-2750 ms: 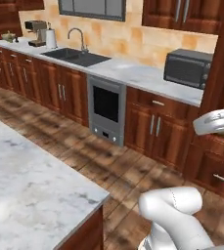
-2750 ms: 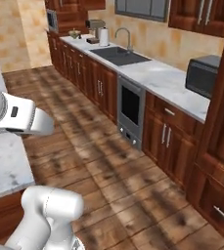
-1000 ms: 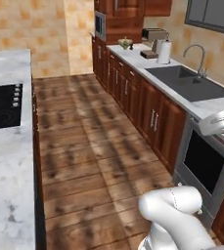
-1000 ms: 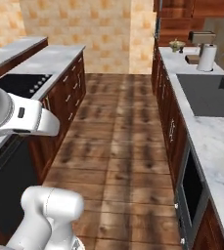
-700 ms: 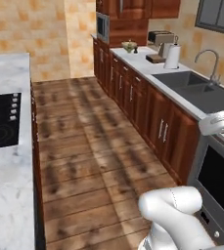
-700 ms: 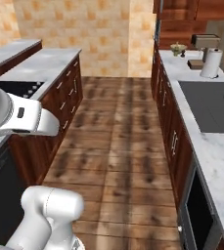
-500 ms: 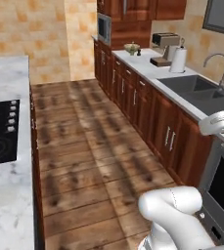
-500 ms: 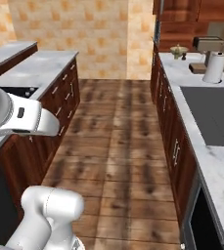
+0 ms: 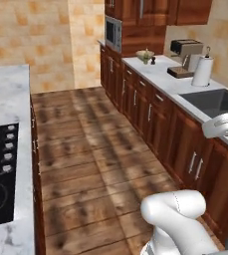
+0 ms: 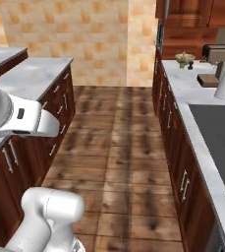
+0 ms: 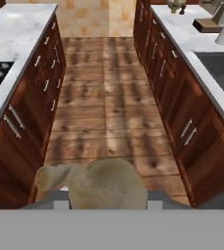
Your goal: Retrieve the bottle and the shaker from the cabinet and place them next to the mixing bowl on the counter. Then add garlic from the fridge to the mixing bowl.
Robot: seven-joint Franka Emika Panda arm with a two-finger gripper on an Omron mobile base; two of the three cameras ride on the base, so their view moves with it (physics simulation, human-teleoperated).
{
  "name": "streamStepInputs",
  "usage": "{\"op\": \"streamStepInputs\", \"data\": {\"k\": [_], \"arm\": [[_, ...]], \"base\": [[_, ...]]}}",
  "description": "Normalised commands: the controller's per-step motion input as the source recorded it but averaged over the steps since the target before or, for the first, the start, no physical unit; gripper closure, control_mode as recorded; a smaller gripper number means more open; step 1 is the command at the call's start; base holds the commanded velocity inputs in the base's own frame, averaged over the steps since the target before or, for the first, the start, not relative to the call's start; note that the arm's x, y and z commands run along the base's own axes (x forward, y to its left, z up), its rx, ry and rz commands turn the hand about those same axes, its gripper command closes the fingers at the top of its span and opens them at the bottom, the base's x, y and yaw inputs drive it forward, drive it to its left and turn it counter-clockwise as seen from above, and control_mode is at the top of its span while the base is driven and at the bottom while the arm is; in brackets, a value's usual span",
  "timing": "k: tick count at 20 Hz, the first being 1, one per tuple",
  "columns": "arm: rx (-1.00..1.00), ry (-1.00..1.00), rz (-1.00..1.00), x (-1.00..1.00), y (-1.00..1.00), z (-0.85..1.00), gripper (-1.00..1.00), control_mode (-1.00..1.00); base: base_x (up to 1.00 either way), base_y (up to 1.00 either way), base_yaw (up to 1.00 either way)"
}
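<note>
Garlic [image 11: 101, 183] in the hand's [image 11: 103, 197] narrow grip; no legible writing anywhere.

Matt papery garlic [image 11: 101, 183], glossy marble counter [image 9: 168, 79], dark wooden cabinets [image 10: 182, 162].

End effector [image 11: 106, 195] clamped on garlic [image 11: 96, 181]

Even bright rendered light, soft floor shadows, slight blur throughout.
</note>
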Motion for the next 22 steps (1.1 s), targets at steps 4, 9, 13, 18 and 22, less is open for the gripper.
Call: {"op": "streamStepInputs", "data": {"k": [4, 9, 13, 18, 22], "arm": [[0.00, 0.00, 0.00, 0.00, 0.00, 0.00, 1.00, 1.00], [0.00, 0.00, 0.00, 0.00, 0.00, 0.00, 1.00, 1.00], [0.00, 0.00, 0.00, 0.00, 0.00, 0.00, 1.00, 1.00], [0.00, 0.00, 0.00, 0.00, 0.00, 0.00, 1.00, 1.00], [0.00, 0.00, 0.00, 0.00, 0.00, 0.00, 1.00, 1.00]], "base": [[1.00, 0.00, 0.00], [1.00, 0.00, -0.01], [1.00, 0.00, 0.00], [1.00, 0.00, 0.00], [1.00, 0.00, -0.01]]}}
